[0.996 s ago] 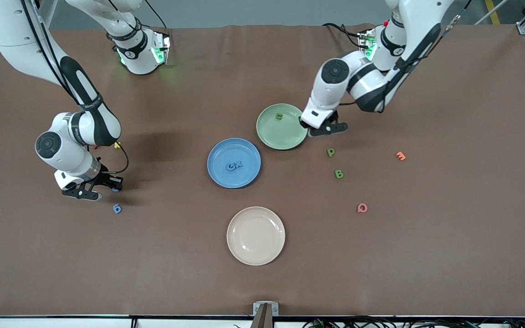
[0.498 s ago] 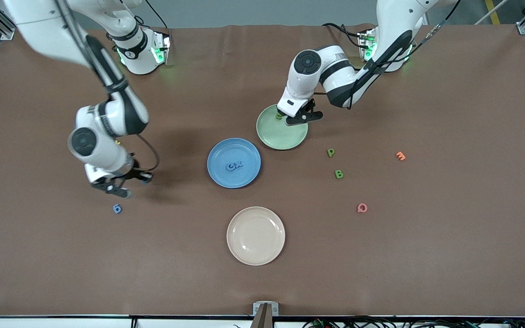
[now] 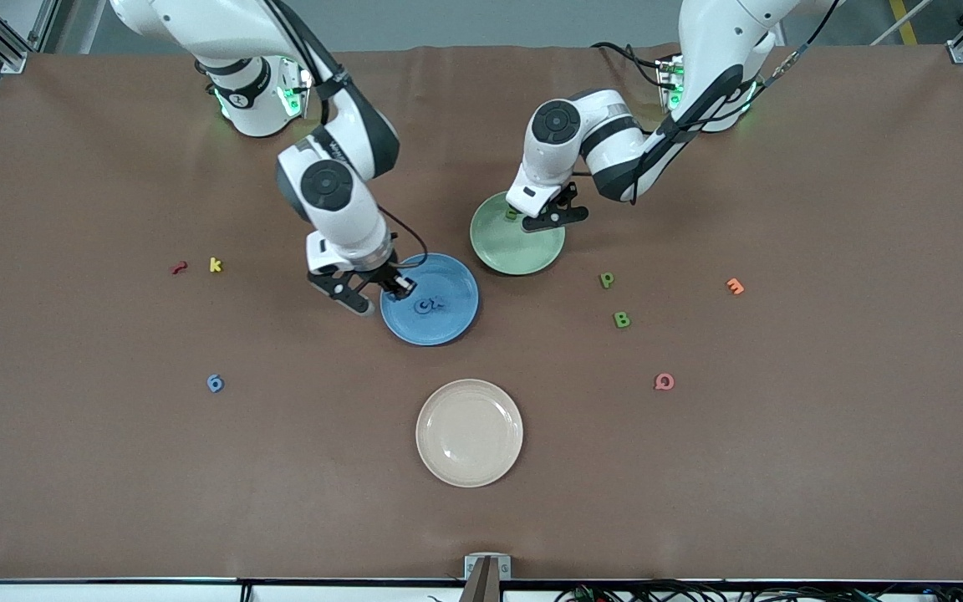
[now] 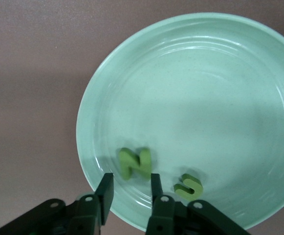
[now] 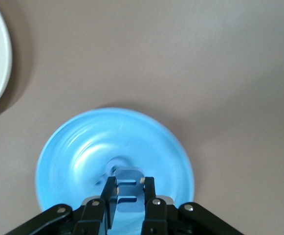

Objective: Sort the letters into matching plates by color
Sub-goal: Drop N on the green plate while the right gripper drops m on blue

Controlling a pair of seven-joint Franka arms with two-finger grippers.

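Letters sit scattered over a brown tabletop [image 3: 782, 460]. The right end effector [image 3: 369, 294] hangs over the rim of the round shallow blue plate [image 3: 450, 326] at the edge toward the right arm's end, its fingers clamped on a small chunky blue toy letter [image 5: 126, 196]. Two more blue letters [image 3: 429, 305] lie in that plate's middle, and a blue "6" [image 3: 215, 383] lies on the tabletop nearer the front camera, toward the right arm's end.

The left end effector [image 3: 550, 216] hovers over the round pale green plate [image 3: 523, 255], at its edge farthest from the front camera. Its fingers [image 4: 105, 188] stand slightly apart with nothing between them, and a green letter "N" [image 4: 134, 163] lies on the plate just under them, a second curved green letter [image 4: 189, 186] beside it. Green "P" [image 3: 607, 279] and green "B" [image 3: 622, 319] lie on the tabletop toward the left arm's end.

A cream plate [image 3: 469, 432] sits nearest the front camera.
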